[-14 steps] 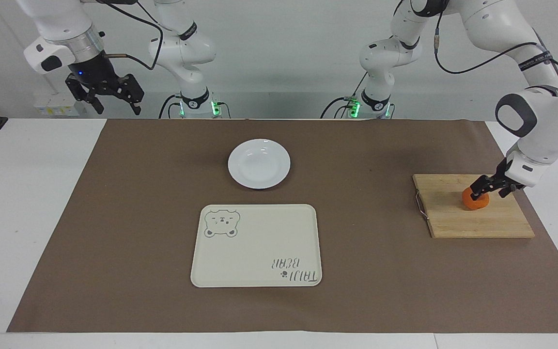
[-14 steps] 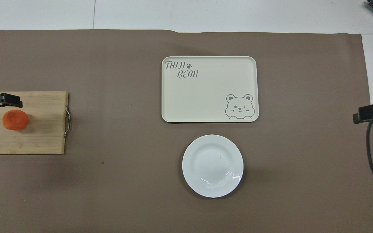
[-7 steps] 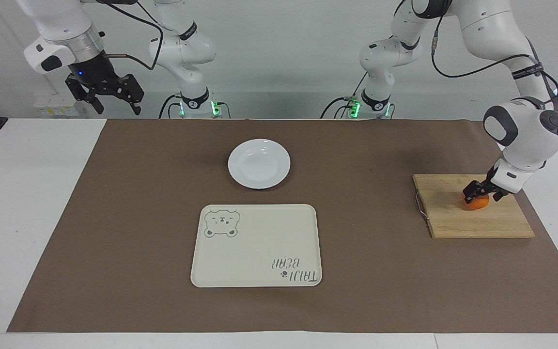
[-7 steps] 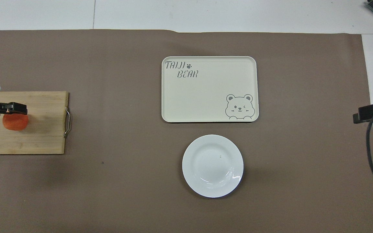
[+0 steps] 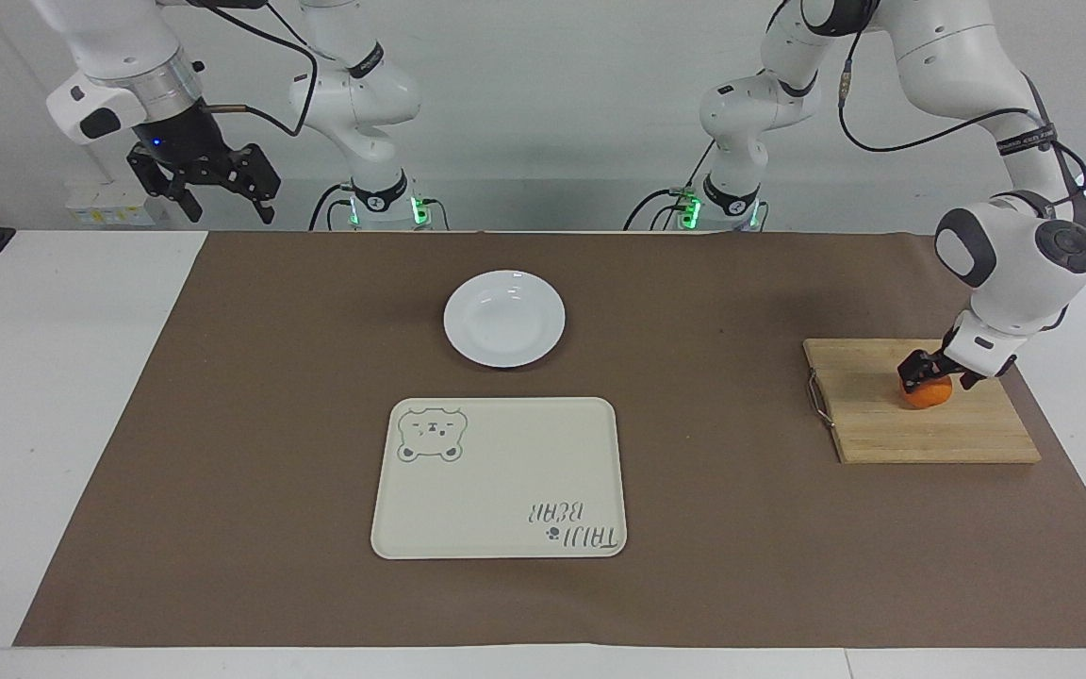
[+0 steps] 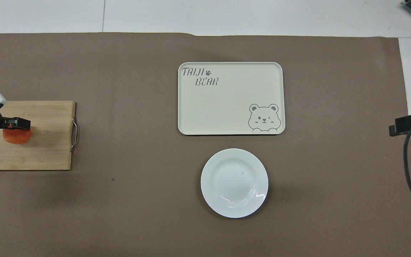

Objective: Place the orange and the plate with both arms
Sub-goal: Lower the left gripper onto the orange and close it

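Orange fruit [image 5: 926, 395], small and round, sits on my wooden cutting board [image 5: 920, 420].
Left gripper [image 5: 935, 370] straddles it, grip unconfirmed; right gripper [image 5: 213, 191] waits wide open above the desk's edge.

The left gripper [image 6: 11, 125] covers the orange's [image 6: 14, 137] top. The cutting board [image 6: 45, 157] is cut off by the overhead view's edge.

One orange [image 5: 927, 395] — one plate [image 5: 503, 318], white and round. One cream bear-print tray [image 5: 499, 477], one wooden cutting board [image 5: 920, 415], one brown mat [image 5: 741, 528] under all of it — two arms, two grippers: left gripper [image 5: 935, 370], right gripper [image 5: 213, 193].
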You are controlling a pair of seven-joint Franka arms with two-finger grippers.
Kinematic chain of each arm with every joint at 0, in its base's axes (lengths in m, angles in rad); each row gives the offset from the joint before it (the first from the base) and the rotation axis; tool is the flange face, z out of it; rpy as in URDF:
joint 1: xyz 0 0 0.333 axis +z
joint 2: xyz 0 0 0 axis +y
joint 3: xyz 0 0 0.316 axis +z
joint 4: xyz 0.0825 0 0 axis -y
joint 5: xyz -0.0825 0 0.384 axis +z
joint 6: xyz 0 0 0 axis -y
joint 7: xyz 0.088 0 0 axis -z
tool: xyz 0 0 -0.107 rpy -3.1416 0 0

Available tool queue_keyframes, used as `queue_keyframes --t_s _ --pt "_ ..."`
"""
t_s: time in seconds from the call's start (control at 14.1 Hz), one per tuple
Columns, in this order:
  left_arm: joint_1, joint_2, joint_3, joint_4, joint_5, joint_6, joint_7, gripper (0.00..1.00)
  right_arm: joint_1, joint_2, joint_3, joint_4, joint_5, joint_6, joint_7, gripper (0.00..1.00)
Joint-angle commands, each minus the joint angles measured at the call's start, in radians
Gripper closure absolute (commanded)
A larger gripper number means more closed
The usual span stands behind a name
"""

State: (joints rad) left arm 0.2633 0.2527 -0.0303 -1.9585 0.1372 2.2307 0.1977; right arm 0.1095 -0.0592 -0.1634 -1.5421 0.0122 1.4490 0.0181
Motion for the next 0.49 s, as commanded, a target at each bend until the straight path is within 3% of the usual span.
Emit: queue_keyframes --t_s 0.0,0.42 --pt "0.011 -0.006 -0.005 -0.034 0.022 0.044 0.009 0.00 -0.011 -0.013 0.010 -0.007 -0.006 -0.010 0.000 0.00" --pt "0.011 -0.012 -0.005 -0.049 0.022 0.044 0.008 0.00 -0.011 -0.014 0.010 -0.007 -0.006 -0.010 0.000 0.00"
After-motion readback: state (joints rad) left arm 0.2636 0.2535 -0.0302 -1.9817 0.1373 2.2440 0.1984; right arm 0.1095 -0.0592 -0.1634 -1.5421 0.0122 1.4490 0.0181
